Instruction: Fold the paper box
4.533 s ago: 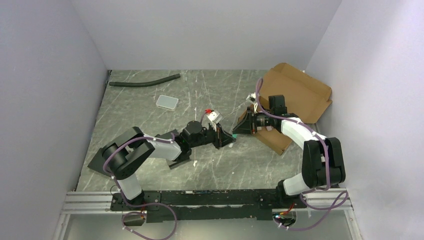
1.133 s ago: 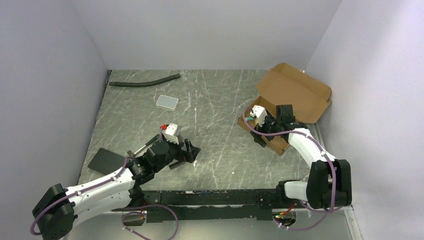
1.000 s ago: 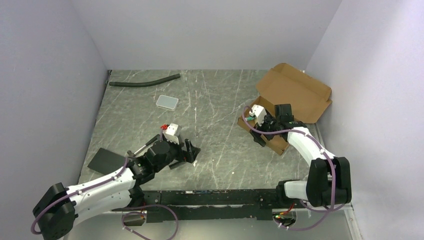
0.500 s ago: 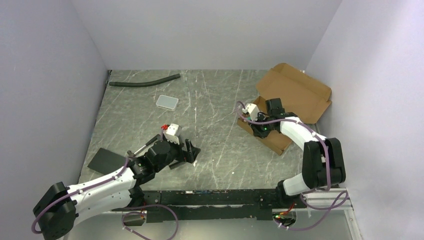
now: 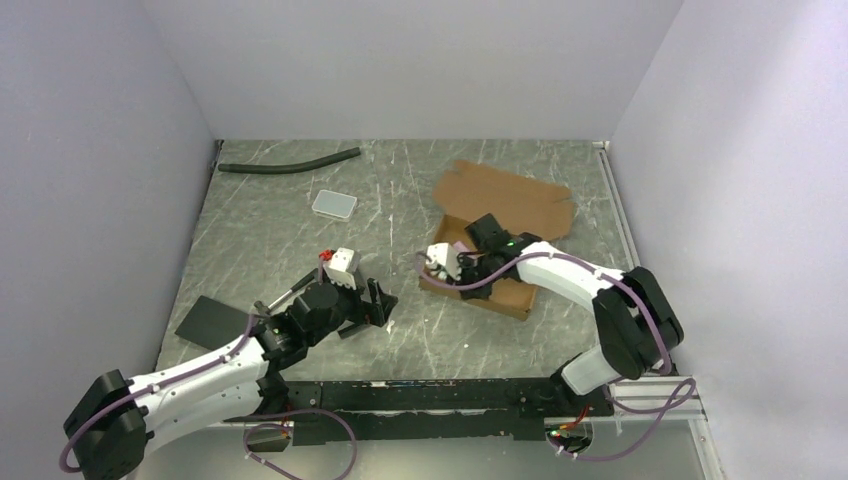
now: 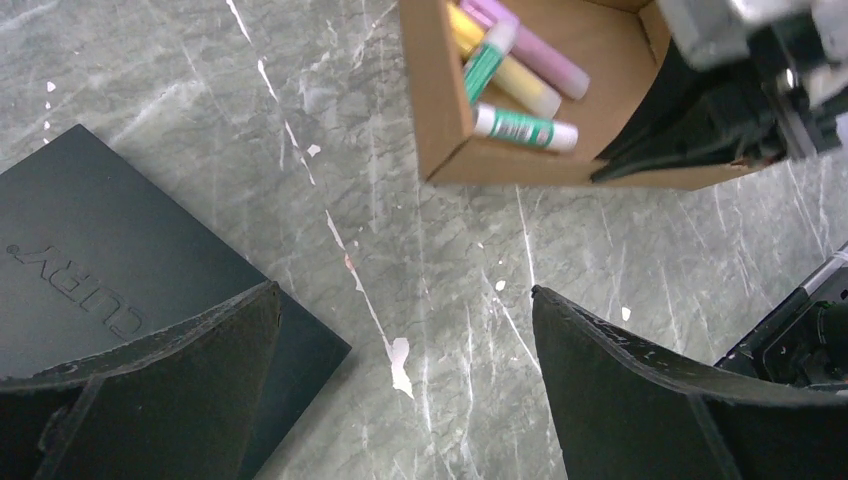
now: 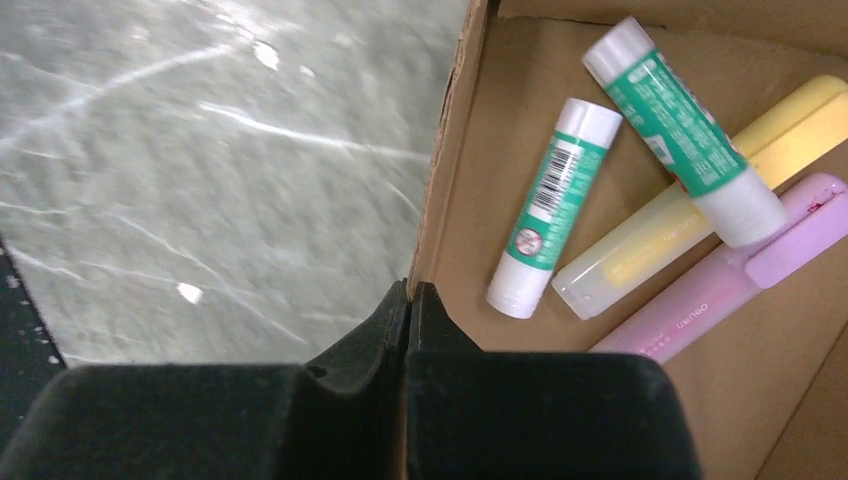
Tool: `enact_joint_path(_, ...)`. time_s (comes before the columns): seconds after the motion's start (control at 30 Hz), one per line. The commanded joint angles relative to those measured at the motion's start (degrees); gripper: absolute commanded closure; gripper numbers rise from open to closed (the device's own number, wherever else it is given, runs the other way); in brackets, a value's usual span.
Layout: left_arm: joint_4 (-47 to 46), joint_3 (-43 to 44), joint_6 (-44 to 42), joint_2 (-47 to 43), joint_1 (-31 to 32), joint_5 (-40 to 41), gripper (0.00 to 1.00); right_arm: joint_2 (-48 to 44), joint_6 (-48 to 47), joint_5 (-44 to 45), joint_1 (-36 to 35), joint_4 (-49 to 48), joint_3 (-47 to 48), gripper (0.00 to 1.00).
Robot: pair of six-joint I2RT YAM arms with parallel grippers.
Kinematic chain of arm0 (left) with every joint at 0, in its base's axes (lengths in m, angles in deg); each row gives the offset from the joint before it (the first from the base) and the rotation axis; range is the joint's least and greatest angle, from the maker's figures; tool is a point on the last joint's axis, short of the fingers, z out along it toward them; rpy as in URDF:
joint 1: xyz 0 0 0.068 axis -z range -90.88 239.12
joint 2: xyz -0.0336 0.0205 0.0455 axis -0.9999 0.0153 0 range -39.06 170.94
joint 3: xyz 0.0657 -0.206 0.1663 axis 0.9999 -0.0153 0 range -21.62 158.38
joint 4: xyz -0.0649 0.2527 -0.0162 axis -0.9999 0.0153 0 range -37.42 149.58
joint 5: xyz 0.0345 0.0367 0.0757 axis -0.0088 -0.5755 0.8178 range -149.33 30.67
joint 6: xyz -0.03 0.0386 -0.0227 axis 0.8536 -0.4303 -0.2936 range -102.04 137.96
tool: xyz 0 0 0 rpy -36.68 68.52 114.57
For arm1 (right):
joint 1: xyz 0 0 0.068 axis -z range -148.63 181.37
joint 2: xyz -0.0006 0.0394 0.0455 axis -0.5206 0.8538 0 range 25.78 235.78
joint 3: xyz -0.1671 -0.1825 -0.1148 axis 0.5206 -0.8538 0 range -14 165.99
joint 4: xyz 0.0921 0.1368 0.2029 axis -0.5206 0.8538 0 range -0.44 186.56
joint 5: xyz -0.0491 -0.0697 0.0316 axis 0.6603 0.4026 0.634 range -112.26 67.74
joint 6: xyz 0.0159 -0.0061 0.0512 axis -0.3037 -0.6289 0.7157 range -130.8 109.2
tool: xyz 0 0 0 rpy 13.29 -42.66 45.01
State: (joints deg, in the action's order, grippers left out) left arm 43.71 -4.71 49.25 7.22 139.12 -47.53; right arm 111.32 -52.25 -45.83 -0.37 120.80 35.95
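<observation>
Box [image 5: 510, 195] on the table [image 5: 300, 190]: tray already formed, lid flap lying open on its far side. Inside the box: two glue sticks [image 7: 550, 205], a yellow highlighter [image 7: 620, 258] and a pink one [image 7: 720, 290].

Right gripper [image 7: 408, 300] pressed together, pinching a side wall of the box at the rim.

Left gripper [image 6: 402, 292] spread wide, empty, low over the table, close to the box on its left. Black slab [image 6: 90, 270] just beside it, farther from the box.

Step, as I read it: positioning the box by its wall before closing. The next move likely calls for letting go of the wall, catching the lid's far edge and swinging it over while the other arm steadies the tray.
</observation>
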Motion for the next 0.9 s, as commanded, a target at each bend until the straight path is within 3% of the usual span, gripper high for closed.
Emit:
enact_joint_path(0.0, 1.0, 1.7, 1.4, -1.5, -0.3, 2.1, 0.00, 5.1, -2.7, -3.1, -8.1, 4.3, 1.7, 1.00)
enact_joint_path(0.1, 2.2, 2.2, 1.4, -1.7, -0.3, 2.9, 0.01, 8.9, -3.0, -2.0, -14.0, 6.2, 3.3, 0.97)
enact_joint_path(0.2, 3.9, 2.8, 1.3, -2.0, -0.4, 3.5, 0.01, 10.7, -3.7, -3.4, -17.4, 9.8, 5.9, 0.85)
enact_joint_path(0.37, 6.0, 3.6, 1.7, -3.3, -0.4, 4.3, 0.00, 7.3, -4.3, -4.1, -16.3, 12.7, 8.2, 0.51)
enact_joint_path(0.53, 4.9, 5.1, 1.2, -2.5, -1.1, 4.7, 0.01, 2.0, -5.2, -7.3, -10.7, 15.0, 9.8, 0.40)
enact_joint_path(0.63, 4.5, 7.4, 1.1, 0.2, -2.7, 3.0, 0.01, -1.9, -5.8, -11.1, -5.9, 16.0, 10.2, 0.39)
enact_joint_path(0.77, 4.2, 12.8, 1.2, 6.1, -8.0, -3.4, 0.01, -7.5, -2.6, -16.4, 3.7, 14.4, 10.3, 0.35)
enact_joint_path(0.87, 3.6, 18.3, 2.3, 13.1, -15.7, -12.5, 0.01, -11.5, 7.5, -18.3, 13.7, 5.6, 8.8, 0.33)
